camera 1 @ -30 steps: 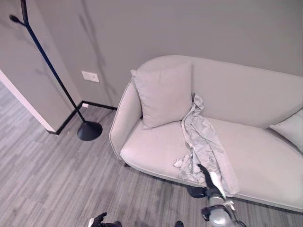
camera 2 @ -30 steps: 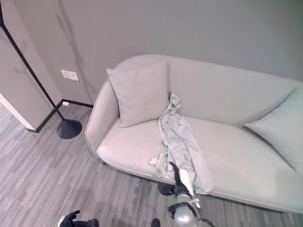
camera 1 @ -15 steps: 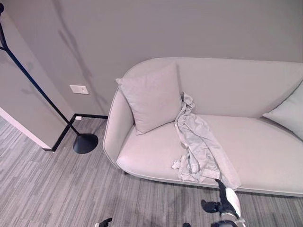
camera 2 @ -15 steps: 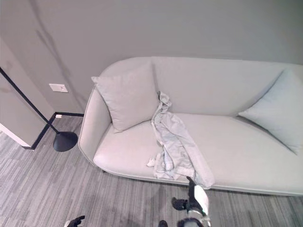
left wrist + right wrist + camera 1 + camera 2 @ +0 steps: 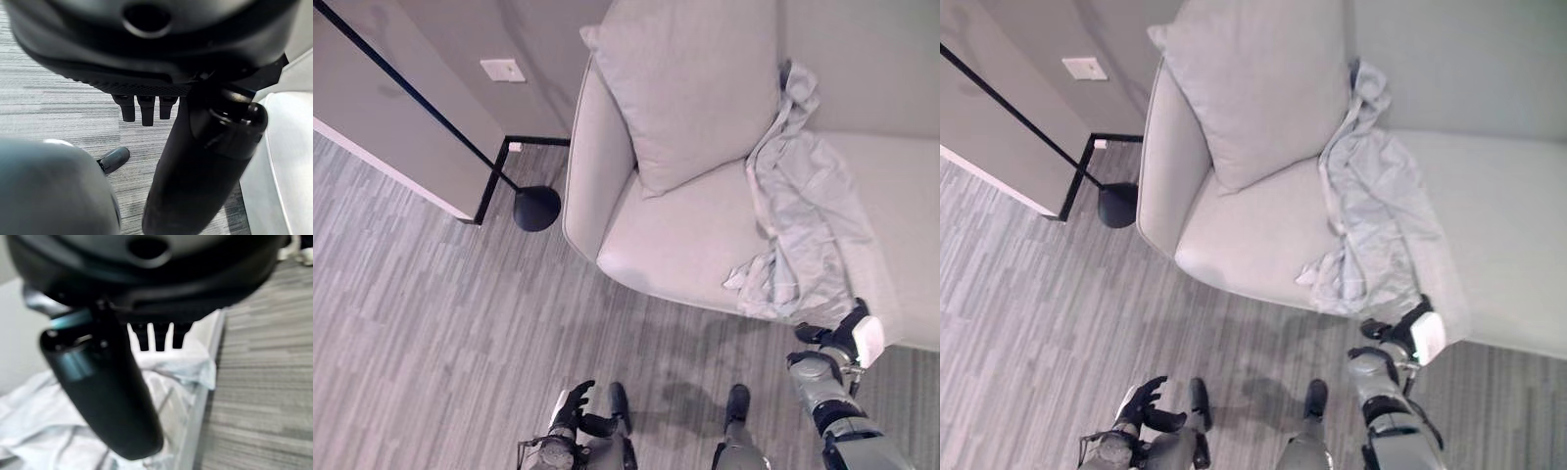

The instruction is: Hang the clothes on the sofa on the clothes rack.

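Clothes [image 5: 798, 225] lie in a pale grey heap on the sofa [image 5: 685, 245]. They drape down from the sofa back, across the seat, to the front edge. On the far left, the black clothes rack [image 5: 533, 208] stands on the grey floor [image 5: 421, 323] beside the wall, its thin pole leaning up to the corner. Low down, the left hand [image 5: 574, 406] hangs over the floor with its fingers loose and spread. It holds nothing. A big grey pillow [image 5: 695, 88] leans in the sofa's corner, just beside the clothes. The right hand [image 5: 847, 338] is raised at the sofa's front edge, close to the bottom end of the clothes. Its fingers are straight and open, and it grips nothing.
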